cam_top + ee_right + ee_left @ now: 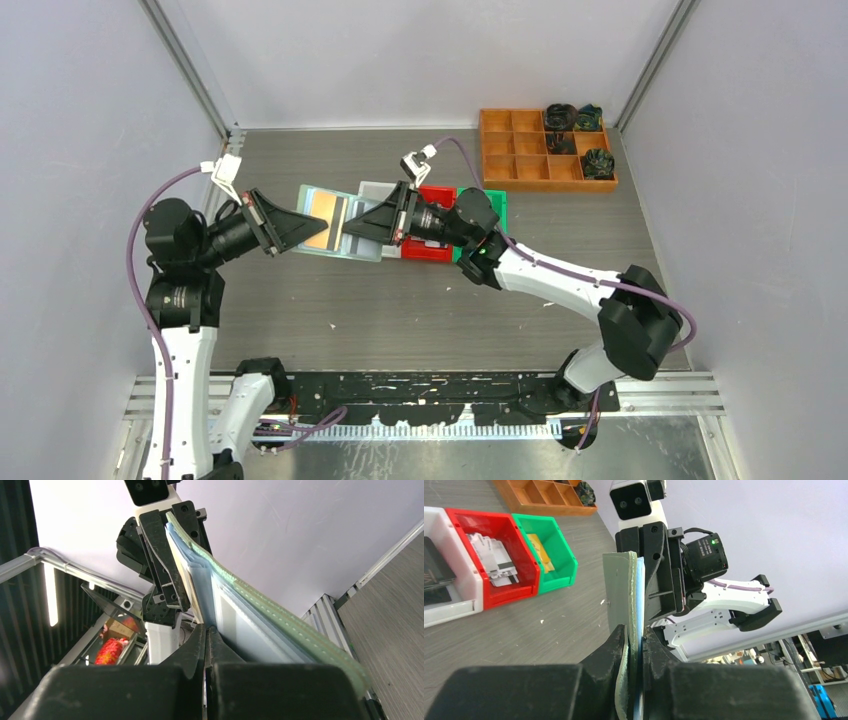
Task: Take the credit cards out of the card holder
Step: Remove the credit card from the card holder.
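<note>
The card holder point(619, 590) hangs open in the air above the bench point(400, 310), over the half nearer the far edge and a little left of the middle, stretched between the two arms. It is a thin mint-green cover with a stitched rim. Inside are soft, slightly curved leaves of translucent bluish plastic. From above, a gold card point(325, 222) shows flat in one pocket.

The left fingers point(614, 647) are drawn narrow and clamp the holder's left edge, cover and leaves together. The right fingers point(195, 647) are pressed together on a thin inner leaf at the opposite edge; whether a card sits in that leaf cannot be told. Both pairs are matt black and blocky, tapering to the tips.

Just past the holder toward the right edge, three plastic bins stand side by side. A white bin point(454, 607) holds dark cards point(434, 565), a red bin point(499, 592) holds pale printed cards point(494, 562), and a green bin point(556, 575) holds gold cards point(541, 547). In the far right corner lies a shallow wooden tray point(500, 150) divided into square compartments, some with dark bundled objects point(575, 118).

The bench is dark grey with a wood-grain streak and a few pale flecks. Plain pale lilac walls point(420, 60) close it in on three sides, with aluminium rails point(190, 70) up the far corners.
</note>
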Motion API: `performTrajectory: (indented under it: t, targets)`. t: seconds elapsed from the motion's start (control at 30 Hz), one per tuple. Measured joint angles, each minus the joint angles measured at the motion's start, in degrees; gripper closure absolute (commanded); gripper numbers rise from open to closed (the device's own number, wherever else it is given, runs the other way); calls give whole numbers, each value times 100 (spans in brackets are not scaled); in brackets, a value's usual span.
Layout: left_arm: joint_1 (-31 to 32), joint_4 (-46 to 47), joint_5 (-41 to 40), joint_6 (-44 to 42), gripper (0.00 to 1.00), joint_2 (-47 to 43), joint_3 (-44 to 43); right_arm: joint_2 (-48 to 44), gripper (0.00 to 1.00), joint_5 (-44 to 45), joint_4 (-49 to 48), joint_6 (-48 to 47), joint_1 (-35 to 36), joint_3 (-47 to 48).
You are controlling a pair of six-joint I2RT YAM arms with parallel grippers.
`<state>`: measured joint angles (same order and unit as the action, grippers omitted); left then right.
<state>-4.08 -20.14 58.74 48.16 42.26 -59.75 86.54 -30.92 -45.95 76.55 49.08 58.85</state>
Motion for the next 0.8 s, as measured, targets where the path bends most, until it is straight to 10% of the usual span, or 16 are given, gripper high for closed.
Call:
performTrajectory:
  t: [0.2,0.37,0.8]
  targets:
    - [26,-28,179,94,86,39,0,-238,99,179,282,-256,-76,-140]
    - [33,-33,212,96,86,50,0,-334,64,210,448,-345,-76,-129]
    - [31,-68,170,42,87,39,-7,-264,67,192,562,-452,-31,328]
